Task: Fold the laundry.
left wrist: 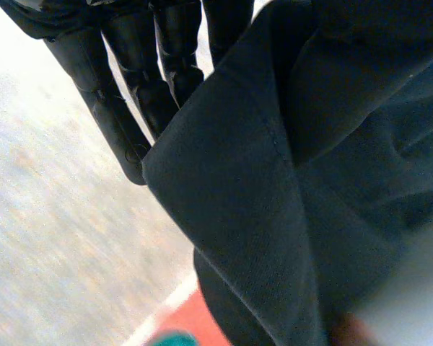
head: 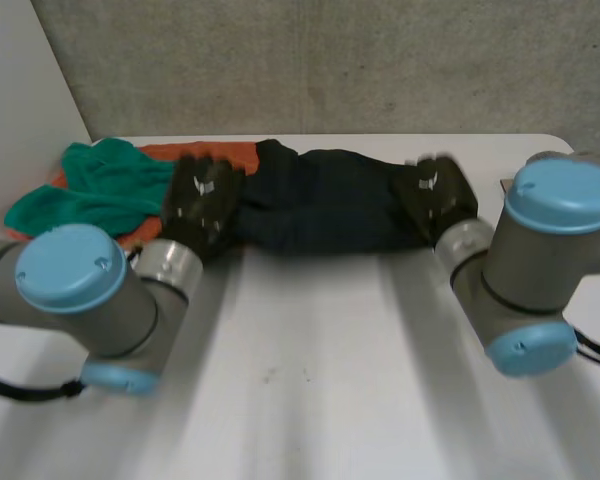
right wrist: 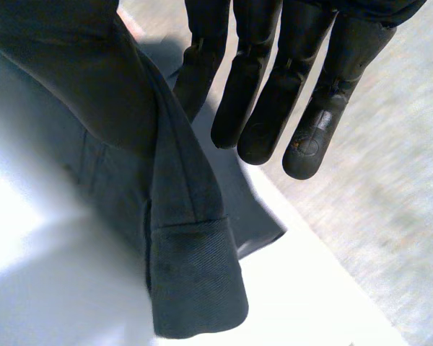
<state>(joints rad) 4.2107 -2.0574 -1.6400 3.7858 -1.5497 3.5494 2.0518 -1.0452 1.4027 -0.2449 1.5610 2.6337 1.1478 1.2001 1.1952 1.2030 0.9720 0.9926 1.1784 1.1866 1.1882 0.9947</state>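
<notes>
While the dark garment is held up in the air over the far part of the white table, the left hand grips its end next to the green cloth and orange cloth, and the right hand grips the opposite end. In both wrist views the fingers are straight, with the fabric pinched at the thumb side. By the right hand, the garment's hemmed end hangs above the tabletop.

Dark navy garment: wrinkled, bunched into long band across upper centre of frame, hemmed cuff hanging loose. Green cloth: crumpled, upper left, atop orange cloth, which reaches garment's left end.
</notes>
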